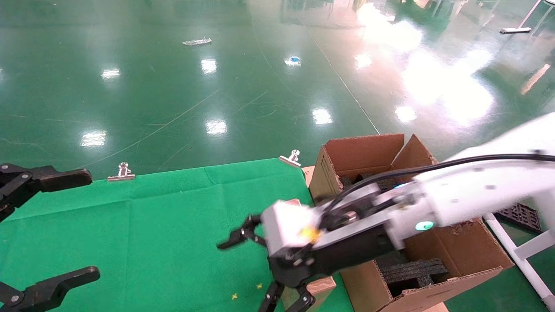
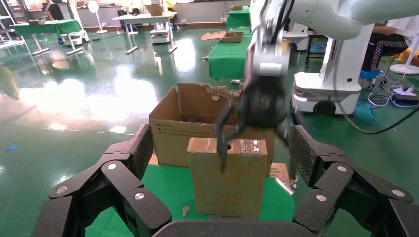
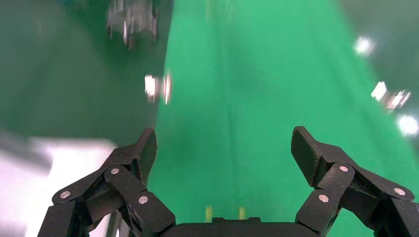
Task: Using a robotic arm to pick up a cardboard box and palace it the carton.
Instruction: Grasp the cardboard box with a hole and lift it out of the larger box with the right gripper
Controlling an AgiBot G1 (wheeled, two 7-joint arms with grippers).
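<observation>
The small cardboard box [image 2: 227,180] stands upright on the green cloth, with clear tape and a round hole on its top face. In the head view only a corner of it [image 1: 321,287] shows under the right wrist. My right gripper [image 1: 256,277], on the white robotic arm [image 1: 477,190], is open and hangs over the box; it also shows in the left wrist view [image 2: 254,143] with one finger down the box's front face. Its own view [image 3: 225,148] shows only green cloth between the fingers. My left gripper [image 1: 93,224] is open and empty at the table's left edge. The carton [image 1: 360,151] stands open beside the table's right edge.
Black foam blocks [image 1: 412,268] lie inside the carton. Two metal binder clips [image 1: 121,172] [image 1: 291,158] hold the cloth at the table's far edge. A white frame [image 1: 520,251] stands right of the carton. Green glossy floor lies beyond.
</observation>
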